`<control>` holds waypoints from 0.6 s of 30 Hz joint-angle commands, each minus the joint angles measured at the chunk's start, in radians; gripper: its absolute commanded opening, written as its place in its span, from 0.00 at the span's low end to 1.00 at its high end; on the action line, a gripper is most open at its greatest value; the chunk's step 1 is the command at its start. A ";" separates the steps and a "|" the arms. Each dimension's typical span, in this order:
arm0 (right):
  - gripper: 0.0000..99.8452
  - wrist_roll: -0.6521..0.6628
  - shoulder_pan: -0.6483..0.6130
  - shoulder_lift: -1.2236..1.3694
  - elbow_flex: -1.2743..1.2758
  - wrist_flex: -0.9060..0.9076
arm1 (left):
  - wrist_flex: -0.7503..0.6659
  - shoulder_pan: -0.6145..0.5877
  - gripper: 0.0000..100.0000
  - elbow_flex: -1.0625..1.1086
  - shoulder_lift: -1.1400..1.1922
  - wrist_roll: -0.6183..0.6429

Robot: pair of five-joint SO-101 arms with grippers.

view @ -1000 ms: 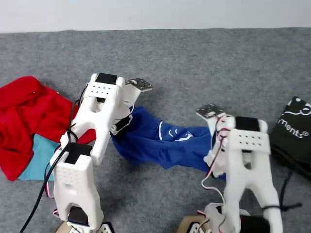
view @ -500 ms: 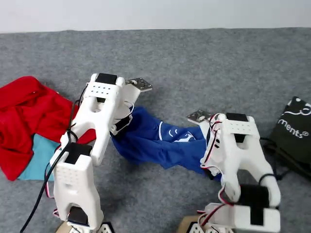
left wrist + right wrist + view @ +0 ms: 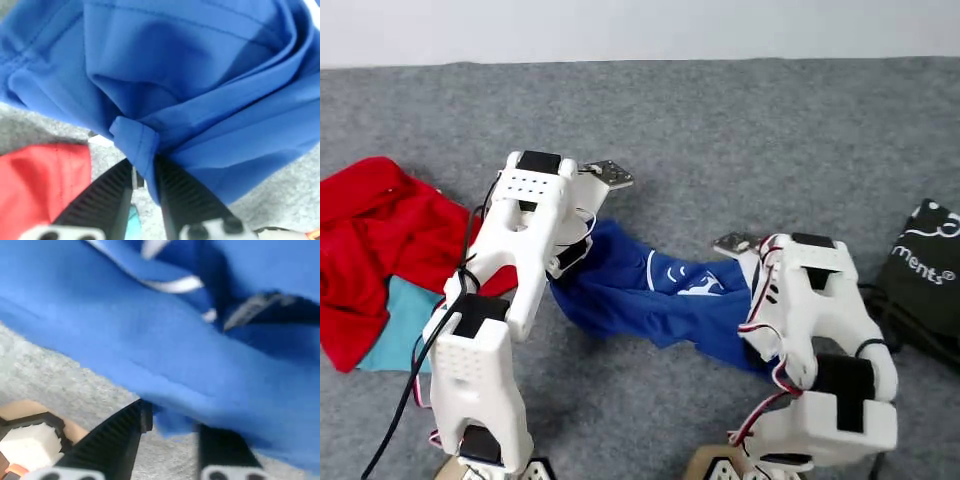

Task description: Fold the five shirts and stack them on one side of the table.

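Note:
A blue shirt (image 3: 660,295) lies stretched and crumpled on the grey table between the two arms. My left gripper (image 3: 143,170) is shut on a bunched fold of the blue shirt (image 3: 190,90) at its left end, beside the red shirt (image 3: 40,185). My right arm (image 3: 810,300) bends low over the shirt's right end. There my right gripper (image 3: 172,422) stands open, with the lower hem of the blue shirt (image 3: 165,340) hanging between its fingers. In the high view the arms cover both held ends.
A red shirt (image 3: 375,235) lies crumpled at the left with a teal shirt (image 3: 400,325) under its near edge. A black cloth (image 3: 925,265) sits at the right edge. The grey table (image 3: 720,130) is bare towards the back.
My right arm has folded down, lowering its gripper onto the blue shirt's right end. The left arm and the shirt's left end have stayed put.

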 commanded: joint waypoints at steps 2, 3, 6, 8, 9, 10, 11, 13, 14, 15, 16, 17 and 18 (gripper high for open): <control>0.01 0.011 0.007 -0.001 -0.072 0.085 | -0.008 -0.006 0.00 -0.002 -0.063 -0.006; 0.01 0.009 0.007 -0.002 -0.100 0.113 | -0.008 -0.006 0.00 -0.005 -0.068 -0.006; 0.01 0.006 0.005 -0.061 -0.186 0.194 | 0.018 -0.012 0.00 -0.042 -0.084 -0.006; 0.01 0.008 0.002 -0.136 -0.256 0.252 | 0.046 -0.014 0.00 -0.070 -0.120 -0.005; 0.01 0.008 -0.001 -0.176 -0.296 0.283 | 0.049 -0.014 0.00 -0.076 -0.149 -0.005; 0.01 0.008 -0.001 -0.213 -0.338 0.312 | 0.049 -0.014 0.00 -0.076 -0.184 -0.005; 0.01 0.008 -0.001 -0.243 -0.382 0.346 | 0.049 -0.011 0.00 -0.076 -0.224 -0.005; 0.01 0.005 -0.001 -0.295 -0.463 0.410 | 0.049 -0.006 0.00 -0.077 -0.313 -0.003; 0.01 0.005 0.001 -0.314 -0.497 0.438 | 0.049 -0.005 0.00 -0.077 -0.359 -0.003; 0.01 0.003 0.001 -0.337 -0.519 0.449 | 0.048 -0.005 0.00 -0.077 -0.404 -0.003; 0.01 0.003 0.004 -0.358 -0.532 0.449 | 0.048 -0.005 0.00 -0.081 -0.445 -0.003; 0.01 0.003 0.005 -0.381 -0.539 0.449 | 0.048 -0.005 0.00 -0.082 -0.482 -0.003; 0.01 0.003 0.005 -0.400 -0.539 0.449 | 0.048 -0.005 0.00 -0.082 -0.514 -0.003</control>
